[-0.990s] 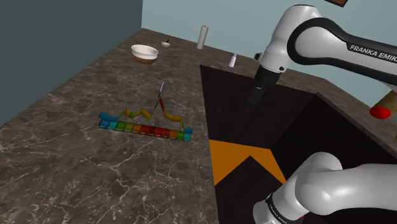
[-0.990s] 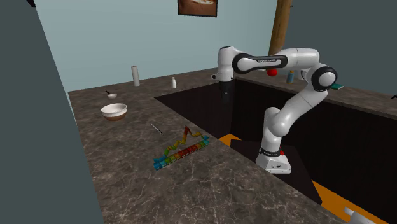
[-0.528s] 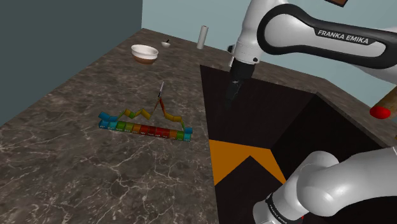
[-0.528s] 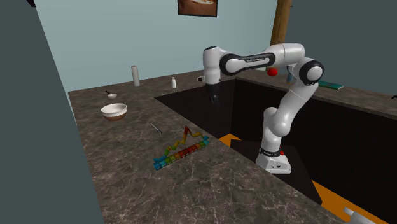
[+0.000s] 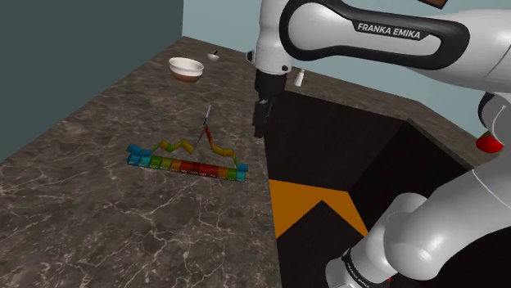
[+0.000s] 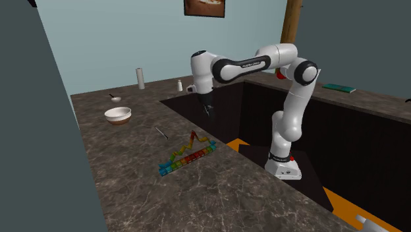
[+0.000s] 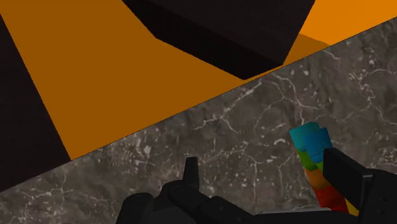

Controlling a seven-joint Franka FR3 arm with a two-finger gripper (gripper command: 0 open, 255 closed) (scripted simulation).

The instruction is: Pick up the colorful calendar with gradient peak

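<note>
Approach stage: your gripper (image 5: 261,124) hangs over the counter (image 5: 90,204) edge, fingers spread wide and empty (nothing gripped). The calendar (image 5: 187,160) sits on the counter, near the gripper but apart. Descent, closing and lifting all remain.

The gripper (image 5: 260,124) has swung from over the dark recess (image 5: 344,143) to the counter (image 5: 98,123) edge; nearer the calendar (image 5: 187,161).
</note>
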